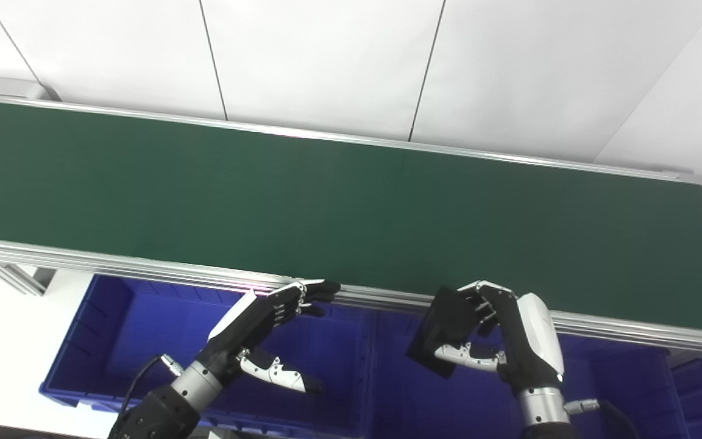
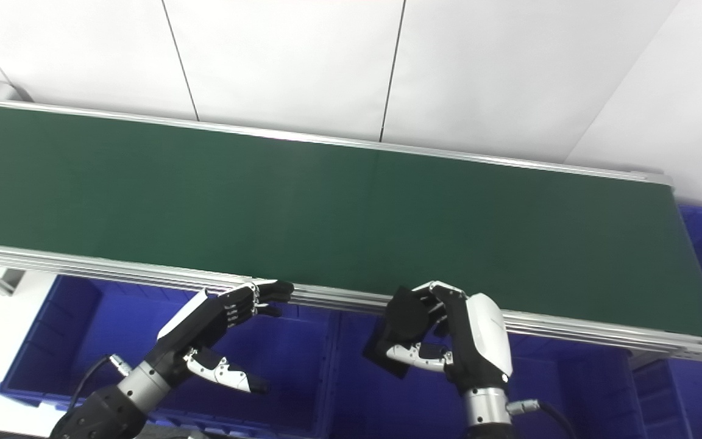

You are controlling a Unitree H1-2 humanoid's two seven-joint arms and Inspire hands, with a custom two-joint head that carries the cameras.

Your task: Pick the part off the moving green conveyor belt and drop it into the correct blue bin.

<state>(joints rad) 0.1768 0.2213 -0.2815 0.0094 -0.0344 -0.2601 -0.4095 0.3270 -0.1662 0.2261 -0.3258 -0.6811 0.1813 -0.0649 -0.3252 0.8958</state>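
The right hand (image 1: 509, 341) grips a black part (image 1: 442, 329) with a round body on a flat base just off the green conveyor belt (image 1: 351, 207). The left hand (image 1: 259, 329) hangs open, holding nothing. Next, release it over the blue bin (image 1: 387, 390) below.

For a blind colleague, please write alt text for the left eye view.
The right hand holds a black part with a round body on a flat base over a blue bin, just below the near rail of an empty green conveyor belt. The left hand is open and empty, over another blue bin.
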